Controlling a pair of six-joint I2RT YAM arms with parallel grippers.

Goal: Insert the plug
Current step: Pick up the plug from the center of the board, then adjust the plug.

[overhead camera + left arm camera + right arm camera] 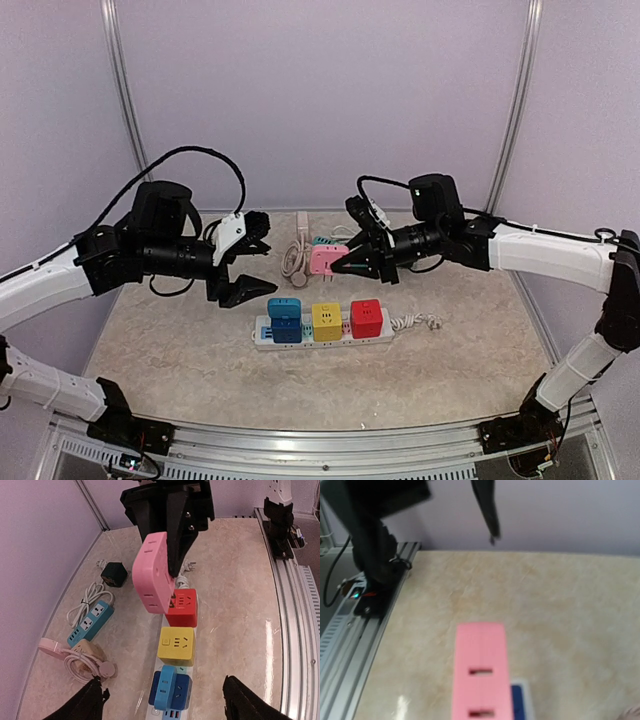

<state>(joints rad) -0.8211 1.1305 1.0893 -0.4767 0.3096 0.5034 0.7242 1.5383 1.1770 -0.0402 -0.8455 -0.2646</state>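
My right gripper [345,262] is shut on a pink plug [322,261], holding it in the air behind the white power strip [340,342]. In the left wrist view the pink plug [152,575] hangs just above and beside the red cube [182,609]. A yellow cube [176,645] and a blue cube [170,687] with a light-blue plug on it also sit on the strip [153,666]. My left gripper [270,266] is open and empty above the strip's blue end. The right wrist view shows the pink plug [481,670] close up; its own fingers are hidden.
A teal power strip [91,622], a black adapter [114,574] and coiled beige and pink cables [80,657] lie along the back of the table. The strip's white cord [418,322] trails to the right. A metal rail [295,630] runs along the near edge.
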